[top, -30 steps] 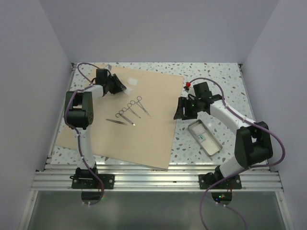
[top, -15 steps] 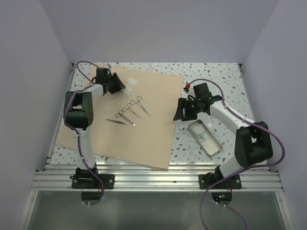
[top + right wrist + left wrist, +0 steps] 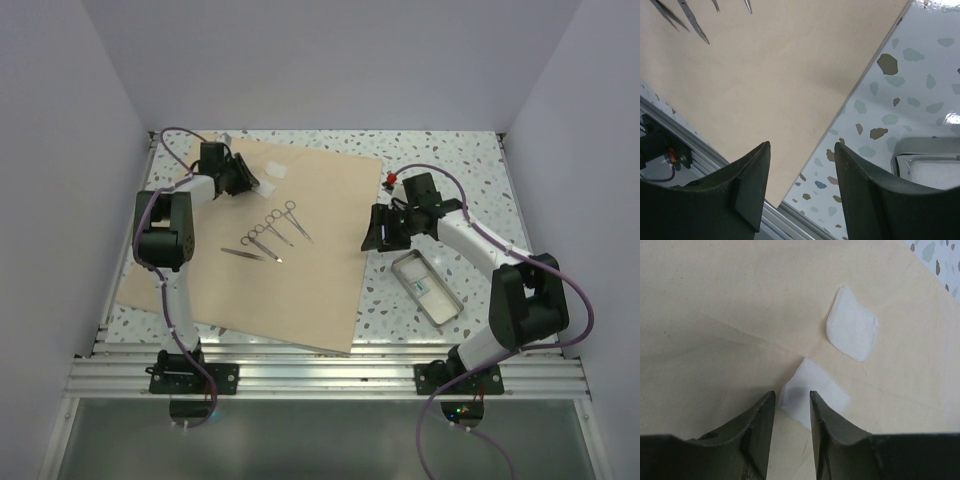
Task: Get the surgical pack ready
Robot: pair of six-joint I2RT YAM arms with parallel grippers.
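The surgical pack wrap [image 3: 300,270] is a wide tan sheet lying flat on the table; it also shows in the left wrist view [image 3: 715,300] and the right wrist view [image 3: 765,65]. Several scissors-like instruments [image 3: 277,224] and tweezers [image 3: 252,255] lie on it. Two white gauze pads lie at its far left corner: one [image 3: 852,330] apart, one [image 3: 822,395] with its corner between the tips of my left gripper [image 3: 791,394], which is narrowly open and low over the sheet [image 3: 243,178]. My right gripper [image 3: 801,147] is open and empty over the sheet's right edge [image 3: 378,232].
A small metal tray [image 3: 425,290] holding white pads sits on the speckled table right of the sheet, its rim in the right wrist view [image 3: 927,150]. Aluminium rails [image 3: 320,370] run along the near edge. Walls close in the left, back and right.
My left gripper has barely moved, and a white pad is still at its tips. The right arm has not moved.
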